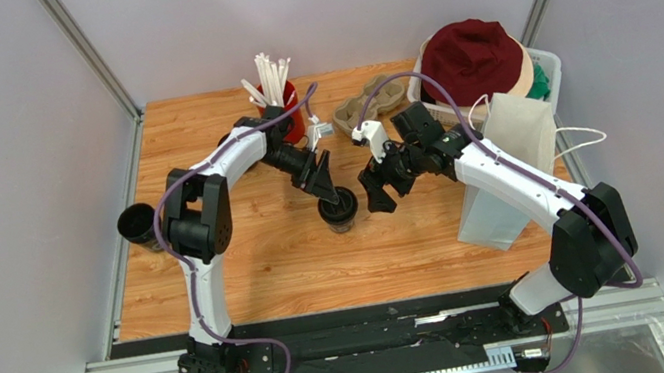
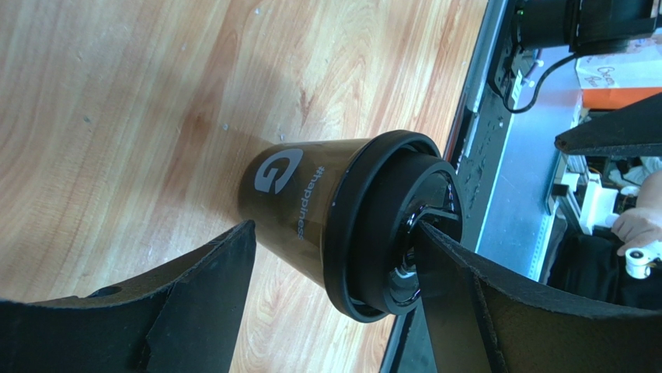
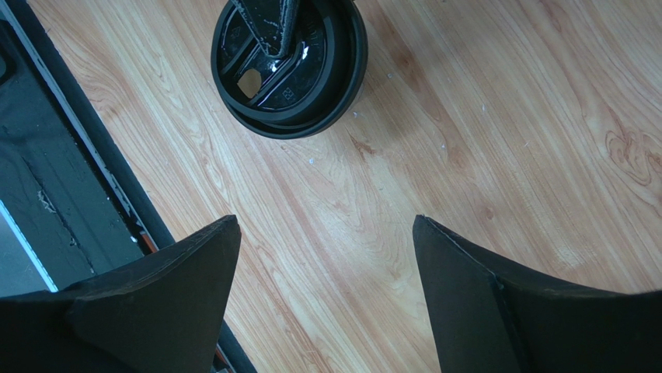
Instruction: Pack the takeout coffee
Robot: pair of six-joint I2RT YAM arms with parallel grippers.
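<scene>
Coffee (image 1: 339,210) is stood on table (image 1: 269,268), lid (image 3: 315,85) on; left tool (image 2: 332,231) is spread apart, one finger (image 2: 466,295) laid on lid; right tool (image 3: 325,221) is held apart beside it.

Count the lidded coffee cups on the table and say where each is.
1. The lidded coffee cup stands near the middle of the table, with the left claw at its lid. More may hide behind the paper bag.

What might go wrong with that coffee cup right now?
The left gripper, open, has just one fingertip on the black lid of the takeout coffee, and nothing clamps the cup; a push there might tip it. The right gripper, open, hangs close beside it, so the two arms might bump.
</scene>
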